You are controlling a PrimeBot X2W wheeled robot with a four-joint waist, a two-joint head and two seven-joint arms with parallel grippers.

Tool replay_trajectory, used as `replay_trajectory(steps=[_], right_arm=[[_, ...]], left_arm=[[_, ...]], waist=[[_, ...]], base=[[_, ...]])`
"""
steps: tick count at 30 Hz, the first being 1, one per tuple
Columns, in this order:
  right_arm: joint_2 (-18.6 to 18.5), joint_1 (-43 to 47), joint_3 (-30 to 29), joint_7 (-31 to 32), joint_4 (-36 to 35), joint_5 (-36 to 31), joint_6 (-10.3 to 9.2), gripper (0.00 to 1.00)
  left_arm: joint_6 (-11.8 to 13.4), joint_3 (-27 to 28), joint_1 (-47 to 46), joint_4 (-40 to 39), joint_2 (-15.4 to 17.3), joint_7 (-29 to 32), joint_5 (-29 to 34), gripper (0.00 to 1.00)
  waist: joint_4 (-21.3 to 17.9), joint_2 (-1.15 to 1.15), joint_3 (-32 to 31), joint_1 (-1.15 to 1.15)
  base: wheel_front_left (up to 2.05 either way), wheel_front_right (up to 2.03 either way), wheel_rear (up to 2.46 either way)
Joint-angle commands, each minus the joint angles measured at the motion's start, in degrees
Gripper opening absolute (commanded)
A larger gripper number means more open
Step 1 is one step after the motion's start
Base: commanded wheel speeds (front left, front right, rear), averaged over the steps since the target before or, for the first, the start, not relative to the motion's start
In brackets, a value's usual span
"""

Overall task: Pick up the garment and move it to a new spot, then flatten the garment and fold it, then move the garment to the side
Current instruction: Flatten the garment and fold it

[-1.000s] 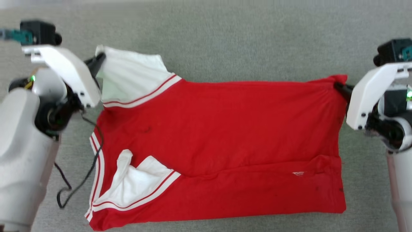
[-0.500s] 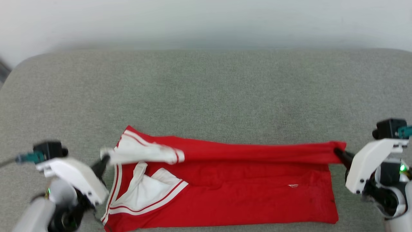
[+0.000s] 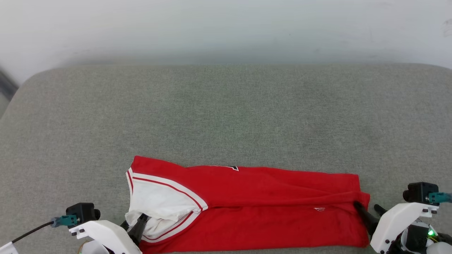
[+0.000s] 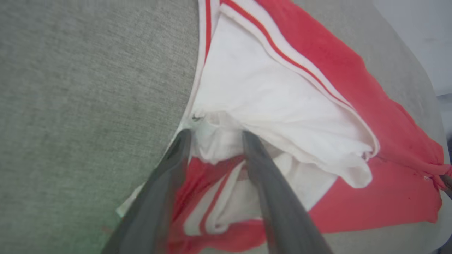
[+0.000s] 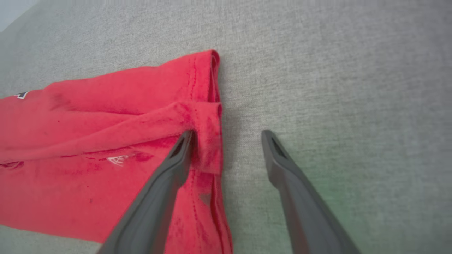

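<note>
Left tool [image 4: 215, 135]: fingers apart, white garment [image 4: 282, 98] fabric bunched between the tips.
Right tool [image 5: 227, 135]: fingers apart, garment hem touching one finger.

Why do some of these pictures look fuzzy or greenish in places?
Left wrist view: the fingers of the left end effector look smeared and soft, the garment slightly blurred. Right wrist view: sharper, with a green cast on the grey cushion. Head view: evenly lit, the pale wall hazy.

The garment [image 3: 265, 208] lies on the cushion [image 3: 226, 116] before me, between my left gripper [image 3: 133, 222] and my right gripper [image 3: 366, 205].
</note>
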Motion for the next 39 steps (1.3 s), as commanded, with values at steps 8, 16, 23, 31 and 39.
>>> replay_trajectory(steps=[8,16,23,31,39], right_arm=[[-2.8,4.8,1.7,-5.7,-6.7,1.3,-0.04,1.00],[-5.1,3.7,-4.2,6.5,-13.8,2.4,-0.04,1.00],[-4.0,1.4,-8.8,20.5,-13.8,0.2,-0.04,1.00],[0.2,-1.9,-8.8,24.7,-10.6,-1.1,-0.04,1.00],[2.9,-0.8,-6.2,26.2,-2.4,0.3,-0.04,1.00]], left_arm=[[0.2,0.0,0.6,-3.3,-0.1,-12.1,7.1,1.00],[2.8,0.5,0.4,-11.5,0.0,-21.7,13.8,1.00],[5.5,0.0,-0.7,-17.8,0.6,-25.1,21.0,1.00],[5.9,-0.7,-1.6,-22.1,0.7,-25.6,24.3,1.00],[5.6,-0.9,-2.2,-22.5,0.1,-25.8,24.8,1.00]], waist=[[-0.4,0.00,-4.1,0.01],[-0.1,0.00,-6.2,0.01],[2.6,0.00,-4.8,0.01],[5.6,0.00,-0.4,0.01],[7.1,0.00,2.0,0.01]], base=[[0.00,0.00,0.00],[0.00,0.00,0.00],[0.00,0.00,0.00],[0.00,0.00,0.00],[0.00,0.00,0.00]])
